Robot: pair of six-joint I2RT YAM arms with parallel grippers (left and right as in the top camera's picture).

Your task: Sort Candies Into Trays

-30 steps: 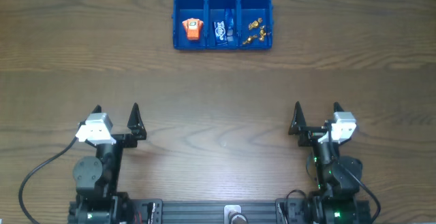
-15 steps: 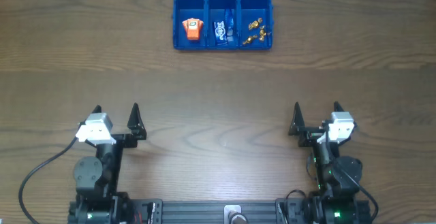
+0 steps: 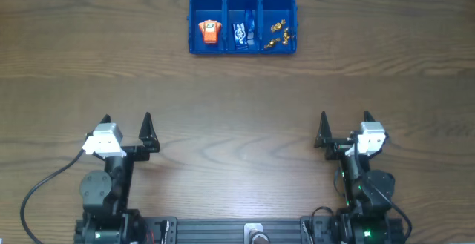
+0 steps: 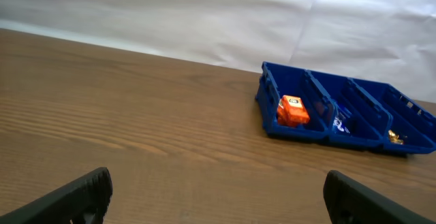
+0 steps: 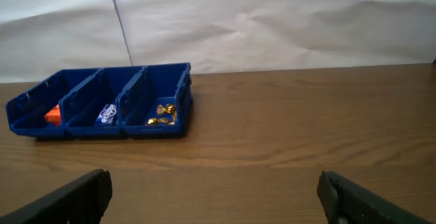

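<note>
Holding wrapped candies [image 3: 242,33], rectangular three-compartment blue plastic tray [image 3: 243,50], grained wooden table [image 3: 237,103].

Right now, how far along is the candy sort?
Done: orange candy, blue candy and gold candies each sit in a separate compartment of the blue tray. In hand: nothing; left gripper and right gripper are open, empty, by their bases. Left: apparently nothing, every candy seen is in the tray.
</note>
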